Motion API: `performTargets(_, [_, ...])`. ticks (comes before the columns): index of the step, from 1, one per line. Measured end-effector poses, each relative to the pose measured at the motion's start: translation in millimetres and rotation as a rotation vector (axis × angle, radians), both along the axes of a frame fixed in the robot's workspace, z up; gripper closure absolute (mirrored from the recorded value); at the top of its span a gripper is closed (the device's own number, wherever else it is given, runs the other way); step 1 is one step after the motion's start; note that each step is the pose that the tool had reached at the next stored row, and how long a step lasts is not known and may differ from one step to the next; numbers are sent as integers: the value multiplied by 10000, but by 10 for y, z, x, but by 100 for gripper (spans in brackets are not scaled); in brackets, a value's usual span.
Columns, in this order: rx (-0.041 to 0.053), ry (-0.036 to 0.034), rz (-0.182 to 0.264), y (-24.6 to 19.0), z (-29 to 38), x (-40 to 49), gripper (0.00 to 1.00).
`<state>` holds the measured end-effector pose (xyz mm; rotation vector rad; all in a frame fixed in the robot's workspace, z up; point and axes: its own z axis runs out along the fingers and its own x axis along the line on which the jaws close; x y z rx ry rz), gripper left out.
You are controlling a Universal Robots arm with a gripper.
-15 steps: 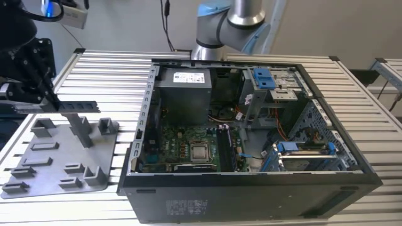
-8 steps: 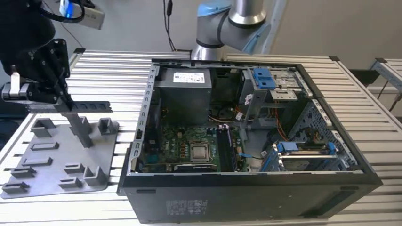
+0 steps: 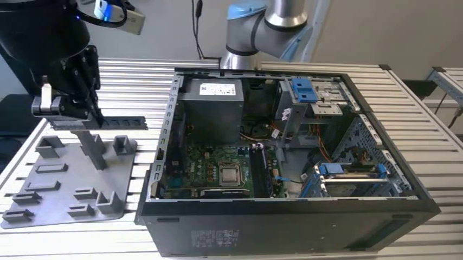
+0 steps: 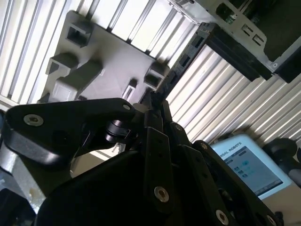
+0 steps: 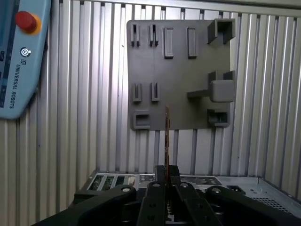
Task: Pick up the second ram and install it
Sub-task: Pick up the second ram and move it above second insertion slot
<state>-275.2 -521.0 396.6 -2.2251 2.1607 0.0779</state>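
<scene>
In the exterior view my gripper (image 3: 92, 118) hangs above the grey tray (image 3: 51, 187), at that view's left, shut on the middle of the second ram (image 3: 123, 123). The thin dark strip lies level and points toward the open black computer case (image 3: 289, 230). It is lifted clear of the tray's posts. In the first wrist view the ram (image 5: 167, 134) shows edge-on, sticking out from between my fingertips (image 5: 172, 173) over the tray (image 5: 178, 61). The second wrist view has the ram (image 4: 183, 61) running from my gripper (image 4: 155, 101) toward the case (image 4: 244, 37).
The case lies open on a slatted metal table (image 3: 434, 135), with the motherboard (image 3: 217, 173) and its memory slots (image 3: 262, 172) exposed. A power supply (image 3: 211, 105) and blue-tabbed drive cages (image 3: 307, 92) stand inside. A teach pendant (image 5: 19, 56) lies beside the tray.
</scene>
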Motion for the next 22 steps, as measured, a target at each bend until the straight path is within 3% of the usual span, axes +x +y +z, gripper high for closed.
performTargets(22, [-1, 57, 0, 0, 0, 958, 86])
